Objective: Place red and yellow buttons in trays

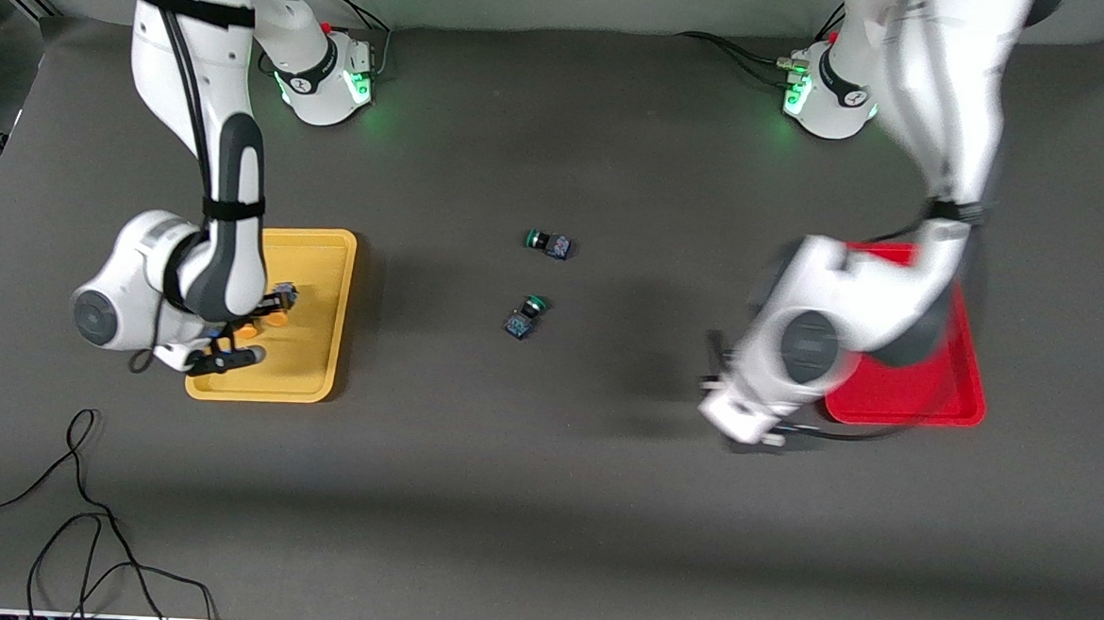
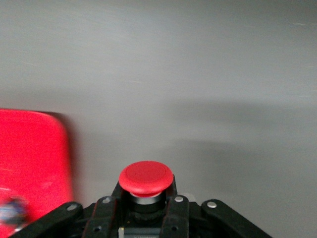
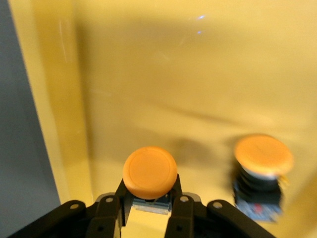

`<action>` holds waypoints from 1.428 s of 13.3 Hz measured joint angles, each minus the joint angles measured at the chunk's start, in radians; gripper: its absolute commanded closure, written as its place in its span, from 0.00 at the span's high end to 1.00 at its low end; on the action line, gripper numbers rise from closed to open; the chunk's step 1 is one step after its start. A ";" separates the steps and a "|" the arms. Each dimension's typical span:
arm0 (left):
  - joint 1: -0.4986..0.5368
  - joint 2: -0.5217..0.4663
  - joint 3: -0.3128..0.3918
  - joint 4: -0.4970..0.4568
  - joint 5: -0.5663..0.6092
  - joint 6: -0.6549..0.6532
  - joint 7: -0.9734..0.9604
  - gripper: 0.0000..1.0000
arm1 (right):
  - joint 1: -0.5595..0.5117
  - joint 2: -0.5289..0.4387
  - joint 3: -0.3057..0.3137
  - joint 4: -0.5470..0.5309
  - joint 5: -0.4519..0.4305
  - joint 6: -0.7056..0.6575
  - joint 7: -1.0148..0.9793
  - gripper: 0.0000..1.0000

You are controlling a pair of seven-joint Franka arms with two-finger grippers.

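Two orange-capped buttons sat over the yellow tray (image 1: 308,373): one (image 3: 149,172) clamped between the right gripper (image 3: 148,206) fingers (image 3: 111,210), cap outward, the other (image 3: 262,173) resting on the tray floor just beside it. Two green-capped switches (image 1: 548,244) lay mid-desk (image 1: 542,498). At the red tray (image 1: 954,397) edge, over the desk, the left gripper (image 2: 147,208) fingers pinched a red button (image 2: 146,177), dark body between them
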 measured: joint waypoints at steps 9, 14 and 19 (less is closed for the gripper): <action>0.360 -0.258 0.000 -0.582 0.016 0.352 0.503 0.00 | -0.008 -0.045 0.011 0.141 -0.021 -0.035 0.079 1.00; 0.488 -0.248 0.000 -0.670 0.016 0.441 0.710 0.00 | -0.007 -0.218 -0.004 0.261 -0.189 -0.102 0.226 1.00; 0.512 -0.214 -0.006 -0.699 0.016 0.520 0.727 0.78 | 0.005 -0.332 -0.003 0.326 -0.319 -0.153 0.348 1.00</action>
